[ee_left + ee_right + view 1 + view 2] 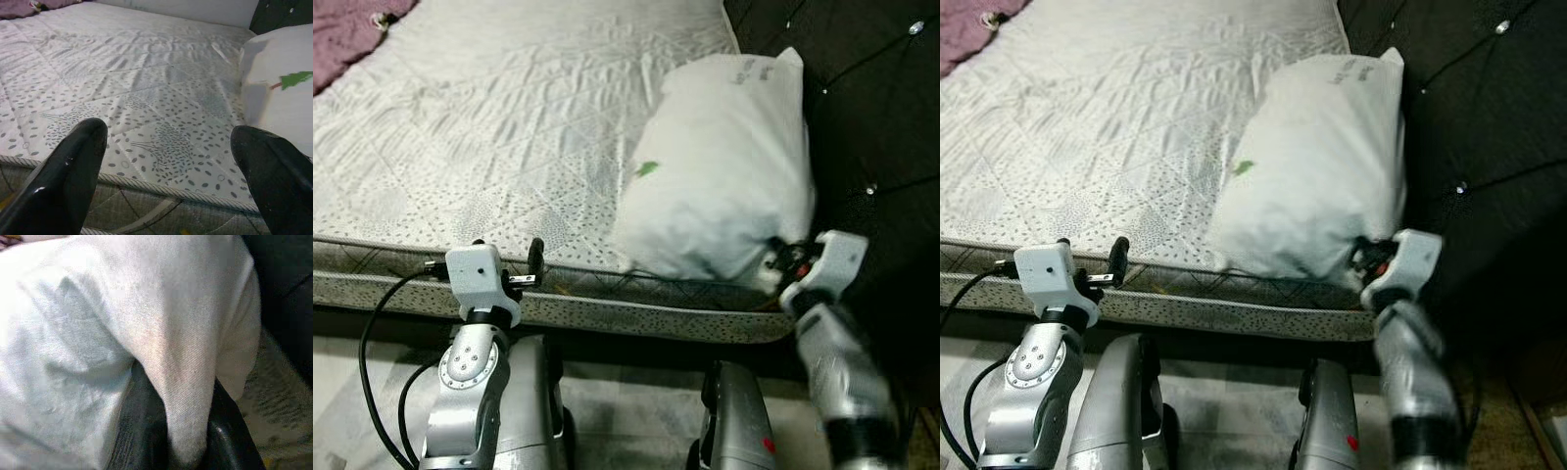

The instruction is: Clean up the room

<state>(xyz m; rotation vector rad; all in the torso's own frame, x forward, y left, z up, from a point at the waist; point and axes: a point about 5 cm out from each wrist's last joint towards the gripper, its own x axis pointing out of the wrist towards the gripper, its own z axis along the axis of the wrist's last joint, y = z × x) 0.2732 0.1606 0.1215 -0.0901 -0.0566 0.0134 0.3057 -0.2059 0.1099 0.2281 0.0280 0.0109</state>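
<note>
Head views: a bare white quilted mattress (509, 127) with a grey speckled pattern and a corded edge lies across the scene. A white pillow (720, 166) rests at the mattress's right near corner, beside the dark tufted headboard (871, 108); a small green mark shows on the pillow's near face. A purple blanket (347, 34) occupies the far left corner of the bed.

Right gripper (781, 262): positioned at the pillow's lower near corner. In the right wrist view, a fold of the pillow cloth runs between the two black fingers (222, 440), so the jaws are clamped on the pillow.

Left gripper (524, 264): held just in front of the mattress edge, well apart from the pillow. In the left wrist view, the two black fingers (68, 176) stand wide apart with nothing between them, pointing across the mattress surface; the pillow and its green mark appear off to one side.

Black cable (372, 352): loops beside the left arm.
</note>
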